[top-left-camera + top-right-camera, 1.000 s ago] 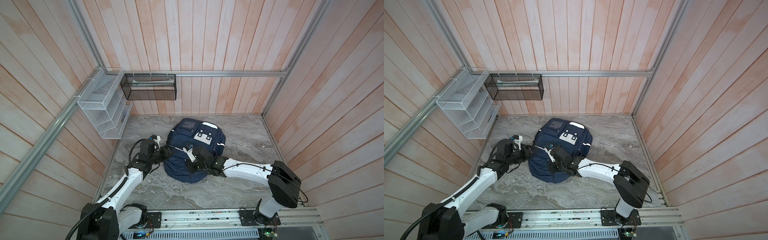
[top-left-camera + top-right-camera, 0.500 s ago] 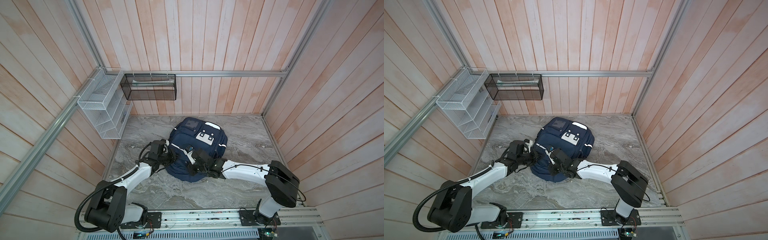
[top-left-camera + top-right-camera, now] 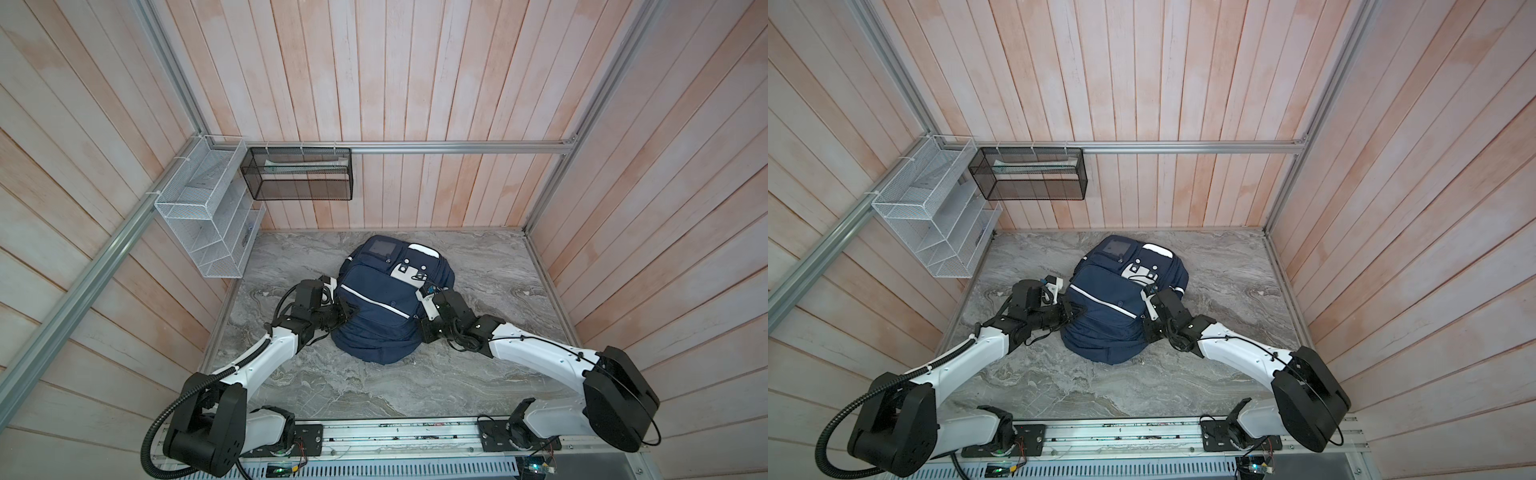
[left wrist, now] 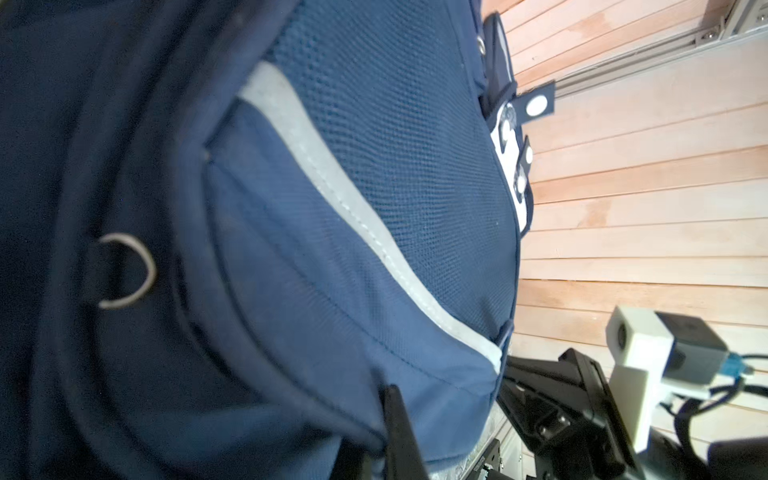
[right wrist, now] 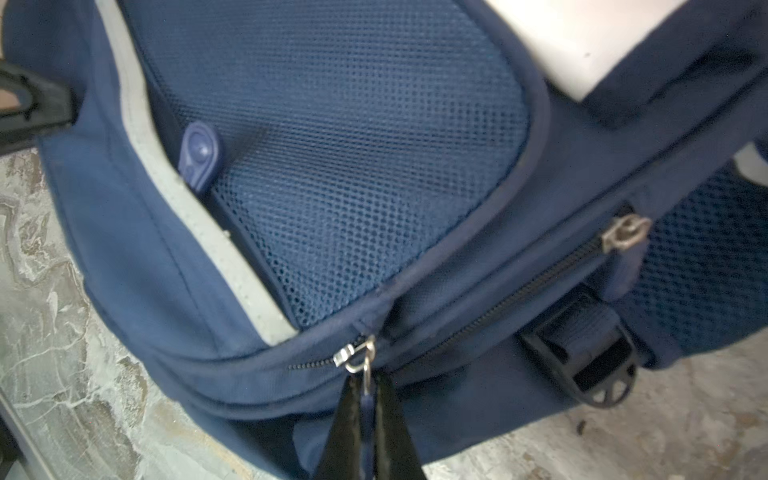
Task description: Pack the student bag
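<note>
As the right gripper pinches the student bag's zipper pull (left gripper nips its side), only zipping seems left.

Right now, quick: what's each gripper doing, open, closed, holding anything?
Left gripper: fingers closed against the side of the student bag; grip on fabric cannot be told.
Right gripper: fingers closed on the bag's zipper pull.

Wire rack — mesh basket
</note>
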`<state>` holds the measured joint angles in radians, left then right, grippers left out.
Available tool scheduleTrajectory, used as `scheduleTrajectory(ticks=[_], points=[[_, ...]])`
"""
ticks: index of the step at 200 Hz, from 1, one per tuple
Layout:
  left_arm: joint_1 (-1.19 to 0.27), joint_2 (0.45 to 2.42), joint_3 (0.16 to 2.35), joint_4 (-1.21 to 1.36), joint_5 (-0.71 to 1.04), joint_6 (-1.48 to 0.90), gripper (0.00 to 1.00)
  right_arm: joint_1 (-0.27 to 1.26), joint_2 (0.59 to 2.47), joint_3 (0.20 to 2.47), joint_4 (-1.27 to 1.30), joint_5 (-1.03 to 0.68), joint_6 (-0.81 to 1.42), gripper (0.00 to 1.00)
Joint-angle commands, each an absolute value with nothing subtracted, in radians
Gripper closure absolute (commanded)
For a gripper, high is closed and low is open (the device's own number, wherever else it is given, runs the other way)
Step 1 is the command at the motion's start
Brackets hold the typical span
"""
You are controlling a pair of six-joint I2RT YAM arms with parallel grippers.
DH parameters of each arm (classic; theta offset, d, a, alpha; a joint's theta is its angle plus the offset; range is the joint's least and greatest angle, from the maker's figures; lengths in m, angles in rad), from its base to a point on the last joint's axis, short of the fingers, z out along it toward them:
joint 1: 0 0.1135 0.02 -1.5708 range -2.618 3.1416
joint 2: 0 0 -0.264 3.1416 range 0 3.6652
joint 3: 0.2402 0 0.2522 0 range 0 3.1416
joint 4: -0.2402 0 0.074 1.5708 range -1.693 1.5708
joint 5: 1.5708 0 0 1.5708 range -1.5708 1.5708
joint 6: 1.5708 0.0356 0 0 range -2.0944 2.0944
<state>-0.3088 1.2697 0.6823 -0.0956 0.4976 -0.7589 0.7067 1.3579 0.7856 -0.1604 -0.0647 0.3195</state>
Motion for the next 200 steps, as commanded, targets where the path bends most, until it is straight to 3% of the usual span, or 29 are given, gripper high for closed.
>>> scheduleTrajectory(ticks=[1,35,63,68,75,85,98,111,143,171,183,200], points=[[-0.279,1.207,0.694,-0.204,0.369,-0.686,1.0,0.558,1.356,0.833,-0.247,0.104,0.297,1.0],[-0.359,1.209,0.726,-0.233,0.338,-0.687,1.0,0.529,1.424,0.913,-0.154,0.102,0.2,1.0],[-0.407,1.165,0.714,-0.186,0.437,-0.737,1.0,0.506,1.473,0.978,-0.173,0.12,0.176,0.97],[-0.416,1.158,0.718,-0.185,0.45,-0.739,0.92,0.499,1.472,0.976,-0.166,0.109,0.175,0.85],[-0.421,1.147,0.717,-0.179,0.468,-0.741,0.72,0.491,1.471,0.975,-0.159,0.098,0.176,0.65],[-0.422,1.129,0.716,-0.178,0.476,-0.74,0.49,0.489,1.463,0.972,-0.155,0.099,0.174,0.49],[-0.42,1.11,0.732,-0.193,0.456,-0.709,0.35,0.489,1.437,0.955,-0.137,0.119,0.173,0.37],[-0.416,1.102,0.759,-0.202,0.413,-0.646,0.3,0.486,1.397,0.915,-0.087,0.208,0.205,0.26],[-0.39,1.115,0.809,-0.179,0.121,-0.467,0.27,0.38,1.329,0.787,0.115,0.34,0.172,0.15],[-0.341,1.145,0.757,0.007,-0.017,-0.33,0.24,0.256,1.268,0.576,0.482,0.3,0.113,0.16],[-0.327,1.166,0.743,0.044,-0.146,-0.281,0.17,0.208,1.251,0.484,0.634,0.279,0.086,0.16],[-0.295,1.199,0.731,0.077,-0.274,-0.187,0.16,0.156,1.263,0.379,0.826,0.255,0.003,0.18]])
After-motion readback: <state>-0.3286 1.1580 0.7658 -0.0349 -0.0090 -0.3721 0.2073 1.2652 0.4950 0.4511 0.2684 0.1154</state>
